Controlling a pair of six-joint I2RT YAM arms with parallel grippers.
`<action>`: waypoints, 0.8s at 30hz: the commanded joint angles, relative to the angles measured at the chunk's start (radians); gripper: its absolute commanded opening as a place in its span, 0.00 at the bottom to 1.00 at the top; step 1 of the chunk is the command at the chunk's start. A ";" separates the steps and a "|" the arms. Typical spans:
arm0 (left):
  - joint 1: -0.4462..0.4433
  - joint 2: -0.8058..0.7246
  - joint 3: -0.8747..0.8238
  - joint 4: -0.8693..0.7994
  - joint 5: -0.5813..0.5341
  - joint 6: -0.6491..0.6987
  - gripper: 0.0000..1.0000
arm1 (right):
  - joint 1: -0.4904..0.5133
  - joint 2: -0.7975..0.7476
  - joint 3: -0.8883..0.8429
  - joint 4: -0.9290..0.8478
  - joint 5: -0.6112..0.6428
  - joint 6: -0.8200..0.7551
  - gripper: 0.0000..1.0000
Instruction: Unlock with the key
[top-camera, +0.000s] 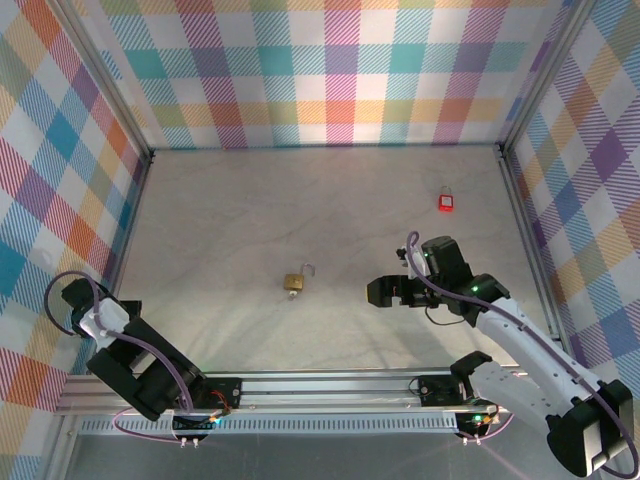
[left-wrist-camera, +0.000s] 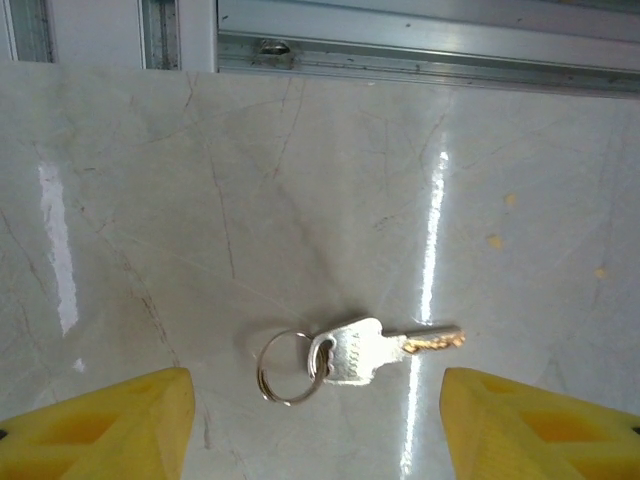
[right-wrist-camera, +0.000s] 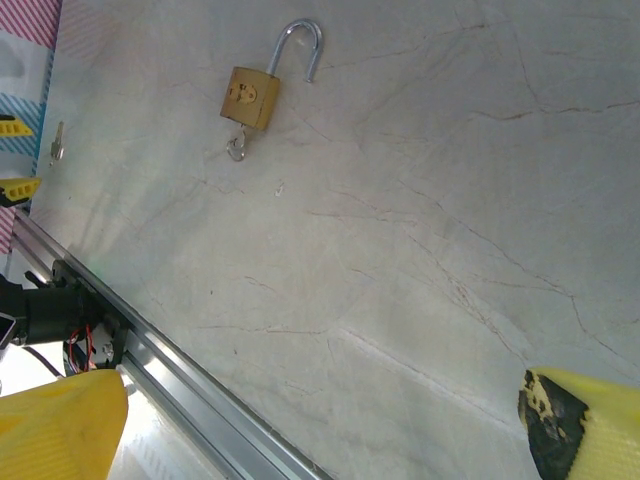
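Both released: left end effector, right end effector; key on veined pale tabletop (plaid walls around).

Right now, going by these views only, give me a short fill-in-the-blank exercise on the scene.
1. The brass padlock has its shackle ____.
2. The key lies on the table between the left gripper's ____ fingers.
3. The small padlock toward the far right is ____.
Missing words: open; yellow; red.
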 joint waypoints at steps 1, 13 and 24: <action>0.012 0.041 -0.013 0.020 -0.022 -0.014 0.64 | -0.006 0.005 -0.015 0.020 -0.036 -0.014 1.00; 0.000 0.167 0.028 0.077 -0.024 -0.031 0.57 | -0.005 0.026 -0.038 0.049 -0.042 0.003 1.00; -0.139 0.306 0.100 0.078 -0.106 -0.010 0.50 | -0.006 0.066 -0.034 0.080 -0.056 0.010 1.00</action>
